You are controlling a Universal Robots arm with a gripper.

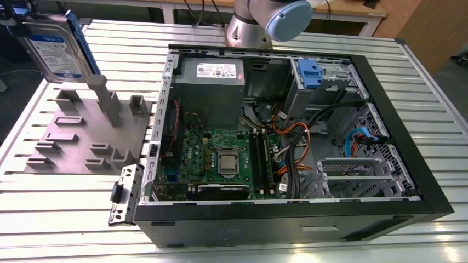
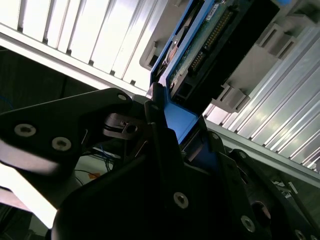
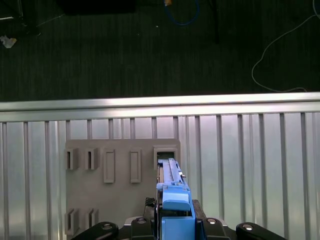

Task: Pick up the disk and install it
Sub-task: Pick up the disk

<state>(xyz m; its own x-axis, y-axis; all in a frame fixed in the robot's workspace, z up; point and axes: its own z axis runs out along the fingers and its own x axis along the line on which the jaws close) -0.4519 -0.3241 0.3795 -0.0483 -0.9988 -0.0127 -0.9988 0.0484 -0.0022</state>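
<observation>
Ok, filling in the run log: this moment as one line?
step: pick up | hand: shut on disk | disk: held over grey fixture plate | computer case: open, disk not yet in it

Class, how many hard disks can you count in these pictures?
1. The disk is held in the jaws by the grey fixture, at the exterior view's left, outside the case. Others may be hidden in the case's bays.

arm (image 1: 255, 27): base upright | end effector (image 2: 182, 131): clamped on disk (image 1: 52, 48)
</observation>
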